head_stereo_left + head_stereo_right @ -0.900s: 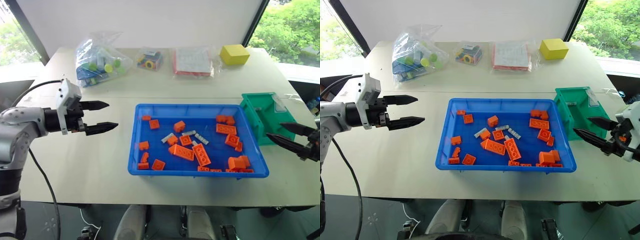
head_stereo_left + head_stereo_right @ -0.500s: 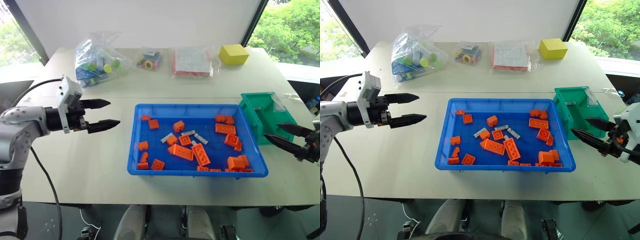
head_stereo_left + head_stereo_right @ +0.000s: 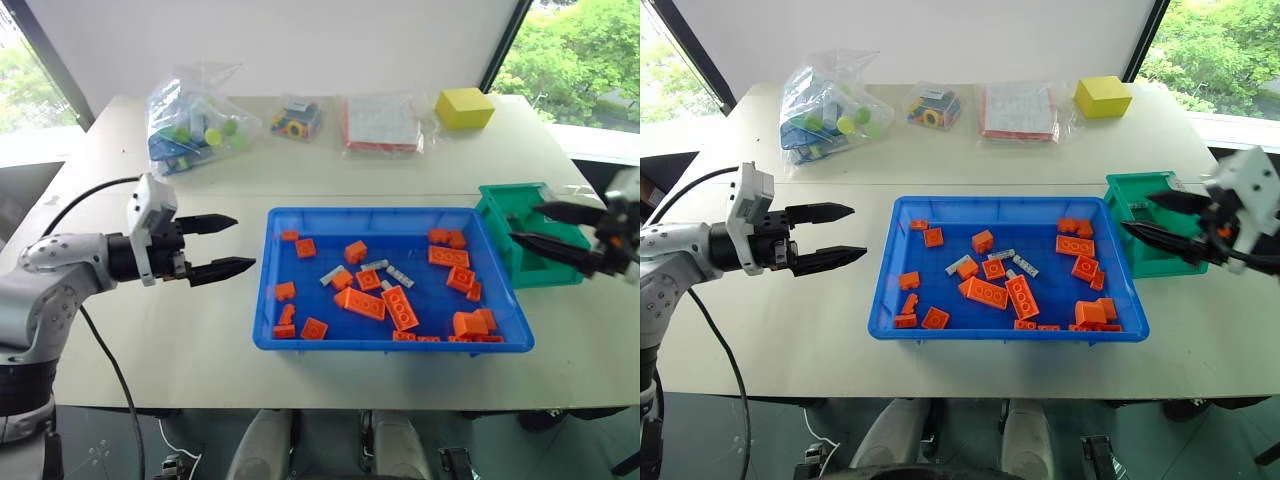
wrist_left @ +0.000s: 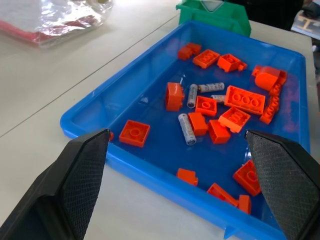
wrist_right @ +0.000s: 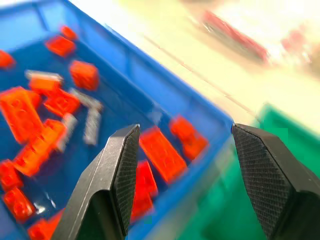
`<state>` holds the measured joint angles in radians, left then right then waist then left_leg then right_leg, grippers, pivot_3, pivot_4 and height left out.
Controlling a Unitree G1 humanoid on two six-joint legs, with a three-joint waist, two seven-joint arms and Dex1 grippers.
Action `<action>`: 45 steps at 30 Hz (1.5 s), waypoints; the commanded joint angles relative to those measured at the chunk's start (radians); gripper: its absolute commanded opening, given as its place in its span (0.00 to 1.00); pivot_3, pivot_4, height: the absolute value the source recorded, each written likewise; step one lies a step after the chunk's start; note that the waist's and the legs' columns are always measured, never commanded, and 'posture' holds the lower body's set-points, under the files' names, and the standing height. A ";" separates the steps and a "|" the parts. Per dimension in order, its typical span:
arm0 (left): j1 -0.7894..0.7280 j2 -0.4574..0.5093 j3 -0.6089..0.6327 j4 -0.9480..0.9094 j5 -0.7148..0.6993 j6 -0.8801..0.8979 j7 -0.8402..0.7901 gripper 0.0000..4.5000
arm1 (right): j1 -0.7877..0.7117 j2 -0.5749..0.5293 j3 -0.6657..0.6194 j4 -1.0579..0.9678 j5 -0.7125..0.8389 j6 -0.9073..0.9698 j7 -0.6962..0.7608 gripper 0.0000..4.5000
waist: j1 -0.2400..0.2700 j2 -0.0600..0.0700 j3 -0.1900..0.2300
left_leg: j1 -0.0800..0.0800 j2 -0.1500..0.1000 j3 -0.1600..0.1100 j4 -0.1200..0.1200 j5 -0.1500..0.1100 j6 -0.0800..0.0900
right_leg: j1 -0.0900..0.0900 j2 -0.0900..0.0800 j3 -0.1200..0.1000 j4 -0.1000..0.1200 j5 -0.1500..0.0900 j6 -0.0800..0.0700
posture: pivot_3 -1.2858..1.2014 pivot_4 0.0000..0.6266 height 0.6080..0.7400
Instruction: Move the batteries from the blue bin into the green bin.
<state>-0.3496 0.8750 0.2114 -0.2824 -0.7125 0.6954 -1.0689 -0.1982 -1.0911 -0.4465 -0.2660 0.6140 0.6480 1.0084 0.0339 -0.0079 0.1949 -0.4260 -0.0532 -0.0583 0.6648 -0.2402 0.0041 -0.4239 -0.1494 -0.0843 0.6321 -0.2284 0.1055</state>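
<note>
So right now it's looking like the reach-in step, nothing picked yet. Using the blue bin [image 3: 393, 340] as the reference point: off its left side the left pincer [image 3: 218, 246] is hovering over bare table [image 3: 160, 340], fingers spread wide with nothing between them, pointing toward the bin but not over the rim yet. Inside the blue bin, roughly mid-floor, the batteries [image 3: 376, 266] are lying flat, mixed in with a scatter of orange bricks [image 3: 402, 307], a few of them touching or just beside the sticks. Butted against the bin's right end is the green bin [image 3: 512, 206], and the right pincer [image 3: 552, 229] is hanging above it, also gaping and carrying nothing, tips aimed back toward the blue bin.

My guess for the next move: one pincer is going to have to come in over the rim, drop down on a battery and close across its thin side without pinching a brick along with it. Crowding there is looking like the tricky bit.
</note>
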 commanded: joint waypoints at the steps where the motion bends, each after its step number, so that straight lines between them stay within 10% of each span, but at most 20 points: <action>1: -0.030 0.049 0.006 -0.030 -0.021 0.004 -0.048 1.00 | -0.161 0.016 0.199 -0.031 -0.009 -0.021 0.053 0.66 | -0.002 0.000 0.000 | 0.000 0.000 0.000 0.000 0.000 0.000 | 0.000 0.000 0.000 0.000 0.000 0.000 | 0.52 0.24 0.64; 15: -0.034 0.059 -0.017 -0.067 -0.020 -0.007 -0.066 1.00 | -0.646 0.426 0.936 0.303 -0.452 -0.303 0.242 0.66 | -0.026 -0.002 0.002 | -0.003 -0.002 0.000 -0.001 0.000 0.000 | -0.004 0.000 0.000 0.002 0.002 0.004 | 0.52 0.24 0.64; 45: -0.031 0.054 0.036 -0.130 -0.105 0.038 0.044 1.00 | -0.818 0.717 1.017 0.860 -0.811 -0.744 0.272 0.66 | -0.053 -0.003 0.002 | 0.003 -0.002 -0.003 -0.001 0.005 -0.008 | -0.006 0.001 0.002 0.016 0.002 0.004 | 0.52 0.24 0.64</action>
<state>-0.3614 0.9306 0.2273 -0.3992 -0.7994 0.7389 -1.0298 -1.0070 -0.3795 0.5744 0.5776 -0.1787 -0.0965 1.2806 -0.0192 -0.0106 0.1973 -0.4228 -0.0556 -0.0610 0.6641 -0.2355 -0.0036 -0.4293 -0.1484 -0.0821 0.6485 -0.2267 0.1092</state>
